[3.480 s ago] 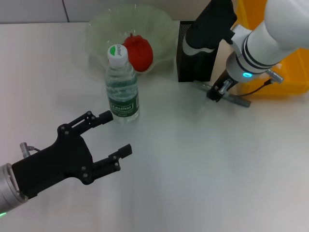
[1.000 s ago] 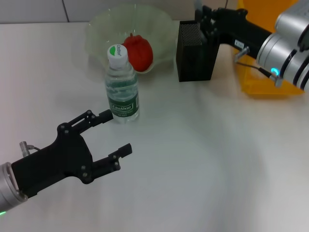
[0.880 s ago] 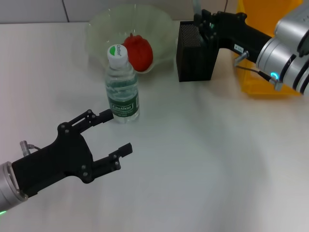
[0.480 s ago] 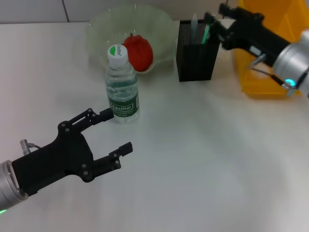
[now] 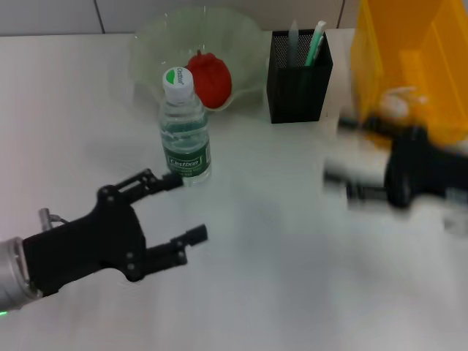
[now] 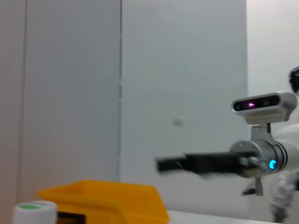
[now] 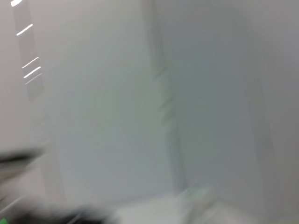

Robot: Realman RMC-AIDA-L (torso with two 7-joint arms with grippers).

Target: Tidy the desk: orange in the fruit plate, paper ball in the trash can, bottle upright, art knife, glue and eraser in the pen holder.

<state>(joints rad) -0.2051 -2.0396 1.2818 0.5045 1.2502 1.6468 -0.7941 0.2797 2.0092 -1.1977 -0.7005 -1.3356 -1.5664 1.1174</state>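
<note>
The bottle [image 5: 185,139] stands upright with its green-and-white cap [image 6: 32,209] on. Behind it, the orange [image 5: 210,78] lies in the pale green fruit plate [image 5: 157,40]. The black mesh pen holder [image 5: 298,80] holds a grey art knife [image 5: 293,33] and a green-and-white stick [image 5: 316,40]. My left gripper [image 5: 186,208] is open just in front of the bottle, holding nothing. My right gripper [image 5: 358,175] is a moving blur in front of the yellow trash can [image 5: 409,58]. The paper ball is in the trash can; the eraser is out of view.
The trash can [image 6: 103,200] stands at the table's far right, beside the pen holder. In the left wrist view my right arm [image 6: 210,163] stretches across in front of a grey wall. The right wrist view shows only blur.
My right arm let go of the art knife in the pen holder, then swung back towards me in front of the trash can. My left gripper edged slightly towards the bottle.
</note>
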